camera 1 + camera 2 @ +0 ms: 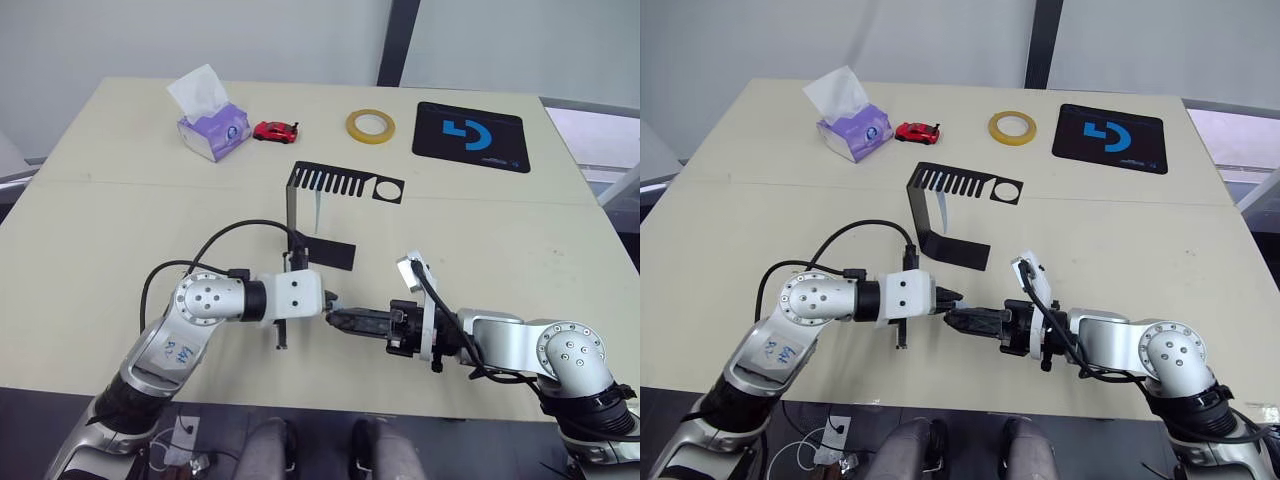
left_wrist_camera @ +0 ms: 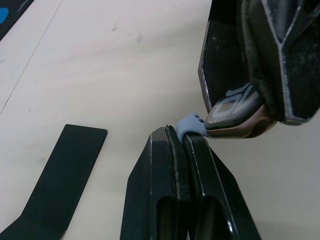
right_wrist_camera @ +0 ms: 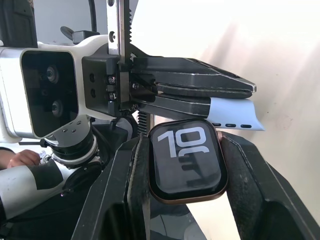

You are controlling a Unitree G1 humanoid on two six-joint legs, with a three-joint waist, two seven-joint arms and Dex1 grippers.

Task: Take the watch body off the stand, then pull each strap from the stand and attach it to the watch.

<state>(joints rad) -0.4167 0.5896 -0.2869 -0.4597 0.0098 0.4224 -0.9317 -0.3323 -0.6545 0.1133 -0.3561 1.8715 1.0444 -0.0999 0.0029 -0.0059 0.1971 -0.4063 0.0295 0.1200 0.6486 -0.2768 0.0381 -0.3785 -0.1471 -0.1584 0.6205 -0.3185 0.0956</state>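
Near table edge, centre: watch body [image 3: 185, 160] is clamped between the right gripper [image 3: 185, 172] fingers, screen showing light digits "10". Left gripper [image 2: 182, 145] meets it from the left, fingers pressed together on 1 strap [image 3: 235, 120], pale blue-grey; strap end with small slots pokes out past the fingertips and sits right at the watch body's edge. Cannot tell if the strap is seated in the case or only touching it.

Both grippers point at each other, tips nearly touching, just above the table [image 1: 120, 200].

Stand [image 1: 320, 215] is just beyond them, foot flat on the table, slotted top plate with round hole facing far-right. 2nd strap [image 1: 940, 207] hangs under the slotted plate.

Far side, left to right: tissue box [image 1: 213, 130], red toy car [image 1: 276, 131], yellow tape roll [image 1: 370, 126], black mouse pad [image 1: 470, 136] with blue logo. All well apart from the grippers.
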